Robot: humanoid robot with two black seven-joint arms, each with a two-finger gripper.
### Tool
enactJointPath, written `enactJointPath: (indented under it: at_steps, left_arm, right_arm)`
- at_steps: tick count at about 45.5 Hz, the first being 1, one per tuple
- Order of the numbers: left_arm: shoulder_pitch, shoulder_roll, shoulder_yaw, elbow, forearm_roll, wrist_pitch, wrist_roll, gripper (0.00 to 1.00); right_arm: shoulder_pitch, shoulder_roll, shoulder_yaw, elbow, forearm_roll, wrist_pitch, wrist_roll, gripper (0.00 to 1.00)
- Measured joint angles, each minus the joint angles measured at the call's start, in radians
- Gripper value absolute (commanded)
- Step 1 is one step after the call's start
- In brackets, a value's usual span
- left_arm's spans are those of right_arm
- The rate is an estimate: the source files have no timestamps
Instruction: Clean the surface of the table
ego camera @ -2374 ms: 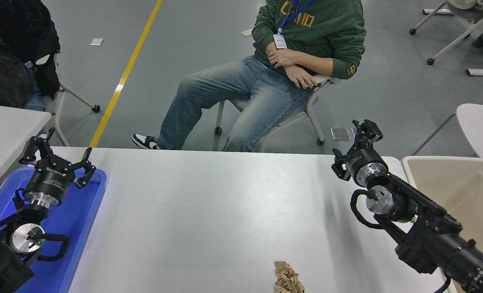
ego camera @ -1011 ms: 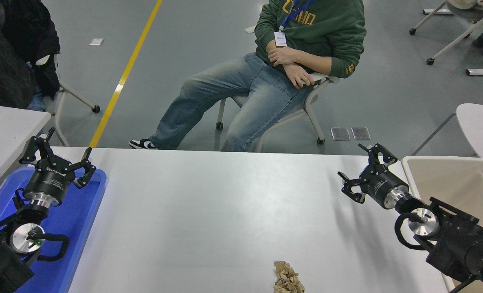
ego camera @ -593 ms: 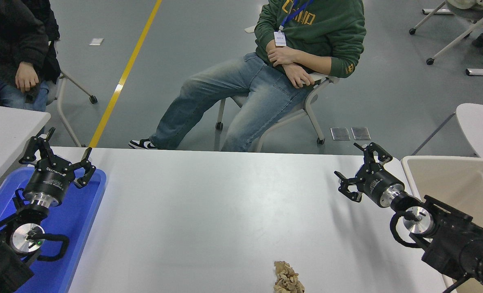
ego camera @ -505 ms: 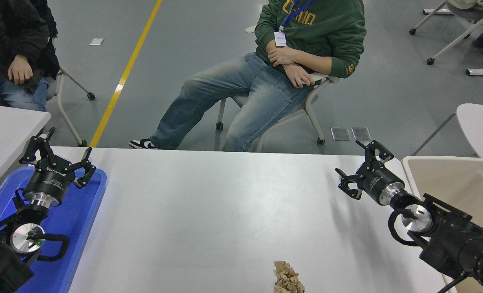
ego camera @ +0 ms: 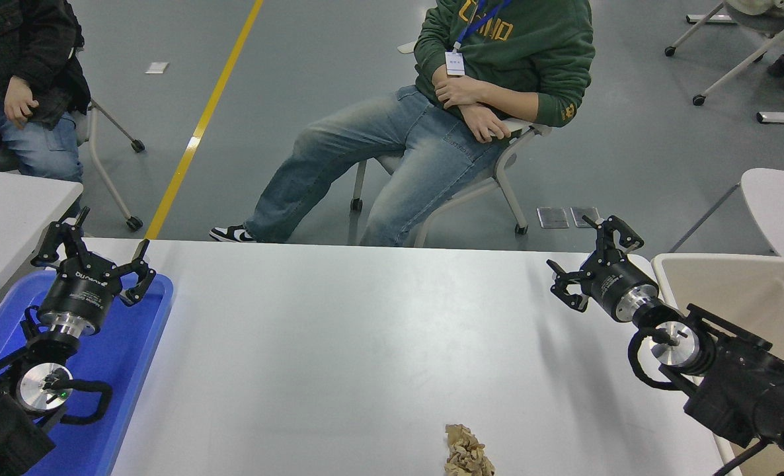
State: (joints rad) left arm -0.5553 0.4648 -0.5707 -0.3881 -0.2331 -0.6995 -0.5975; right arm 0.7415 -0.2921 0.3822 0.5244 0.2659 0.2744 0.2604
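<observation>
The table surface is a wide matte white-grey top. A crumpled tan wad of paper lies on it at the near edge, right of centre. My right gripper is open and empty, raised over the table's far right corner, well away from the wad. My left gripper is open and empty, parked over the blue tray at the left.
A beige bin stands off the table's right edge, beside my right arm. A smaller white table is at the far left. One person sits on a chair beyond the far edge; another person is at the top left.
My right gripper dropped from its turned pose, staying open, toward the far right corner. The person at top left moved. The wad has not moved.
</observation>
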Motion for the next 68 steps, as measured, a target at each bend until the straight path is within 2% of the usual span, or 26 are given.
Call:
enactJointPath:
  at_steps: [10, 19, 38, 52, 68]
  left_arm:
    - [0.0, 0.0, 0.0, 0.0, 0.0, 0.0, 0.0, 1.0]
    - [0.0, 0.0, 0.0, 0.0, 0.0, 0.0, 0.0, 1.0]
    - [0.0, 0.0, 0.0, 0.0, 0.0, 0.0, 0.0, 1.0]
    - [0.0, 0.0, 0.0, 0.0, 0.0, 0.0, 0.001, 1.0]
    - [0.0, 0.0, 0.0, 0.0, 0.0, 0.0, 0.001, 1.0]
  right_arm:
    - [0.0, -0.013, 0.012, 0.02, -0.038, -0.015, 0.004, 1.0]
    - [-0.001, -0.068, 0.009, 0.097, -0.151, -0.041, 0.005, 1.0]
    - [0.002, -0.353, -0.065, 0.496, -0.543, -0.126, -0.002, 1.0]
    - [0.029, -0.573, -0.22, 0.822, -0.821, -0.158, -0.016, 1.0]
    - [0.074, -0.654, -0.425, 0.99, -1.055, -0.167, -0.06, 1.0]
